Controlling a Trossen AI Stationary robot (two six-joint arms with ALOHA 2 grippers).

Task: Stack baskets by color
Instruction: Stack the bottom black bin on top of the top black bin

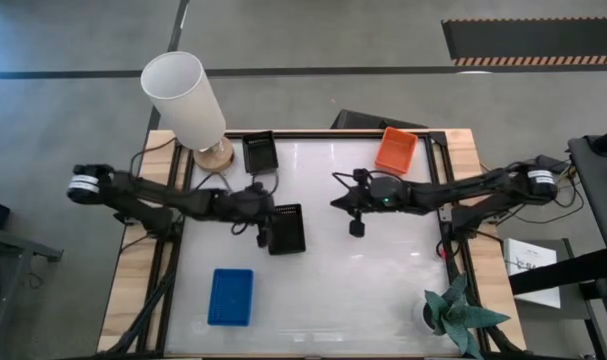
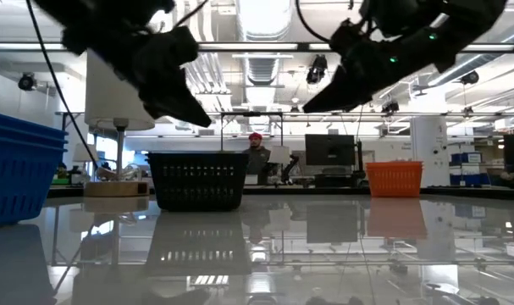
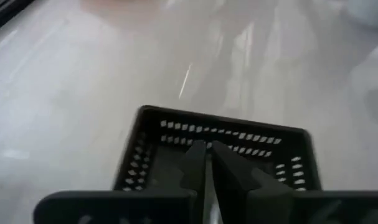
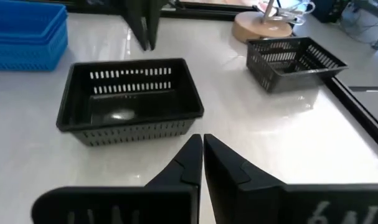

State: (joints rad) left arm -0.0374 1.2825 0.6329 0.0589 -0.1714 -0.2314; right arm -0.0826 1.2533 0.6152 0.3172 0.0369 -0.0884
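A black basket rests on its bottom in the middle of the glossy table. My left gripper hovers shut just above its left end, clear of it. A second black basket stands at the far edge. An orange basket is at the far right, and a blue basket at the near left. My right gripper hangs shut and holds nothing, to the right of the middle black basket.
A lamp with a tall white shade on a wooden base stands at the far left corner, next to the far black basket. A green plant sits at the near right corner. Bare tabletop lies between the blue basket and the plant.
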